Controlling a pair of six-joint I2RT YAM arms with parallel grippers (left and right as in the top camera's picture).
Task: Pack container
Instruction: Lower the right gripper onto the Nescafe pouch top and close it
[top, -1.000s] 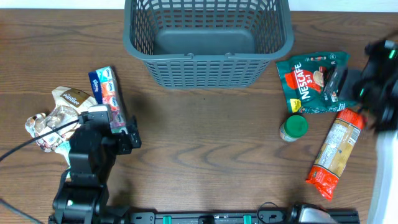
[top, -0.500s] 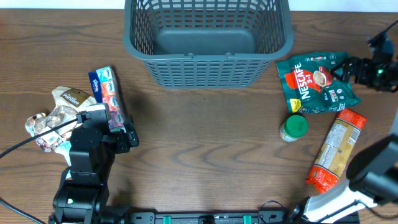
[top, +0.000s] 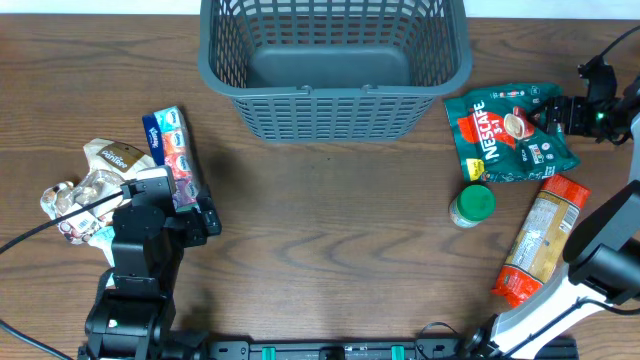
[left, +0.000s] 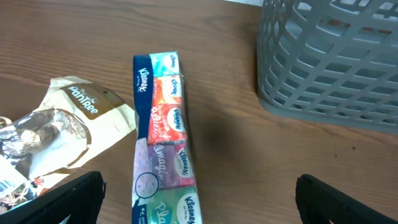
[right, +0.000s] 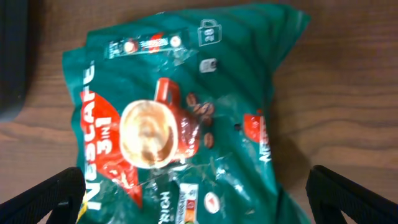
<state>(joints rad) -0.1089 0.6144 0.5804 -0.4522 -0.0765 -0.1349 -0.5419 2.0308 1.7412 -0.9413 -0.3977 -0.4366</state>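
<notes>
A large dark grey plastic container (top: 330, 112), rectangular with lattice-slotted walls and a thick rim, sits at top centre of a wooden surface (top: 330, 230). The left jaws gape wide, holding nothing. The right jaws spread wide over a green Nescafé packet (right: 180, 124), gripping nothing.

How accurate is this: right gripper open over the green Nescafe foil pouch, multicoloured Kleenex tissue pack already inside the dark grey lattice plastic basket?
One error: the overhead view shows the dark grey lattice plastic basket empty, with the multicoloured Kleenex tissue pack on the wooden table by the left gripper. The right gripper is open over the green Nescafe foil pouch.
</notes>
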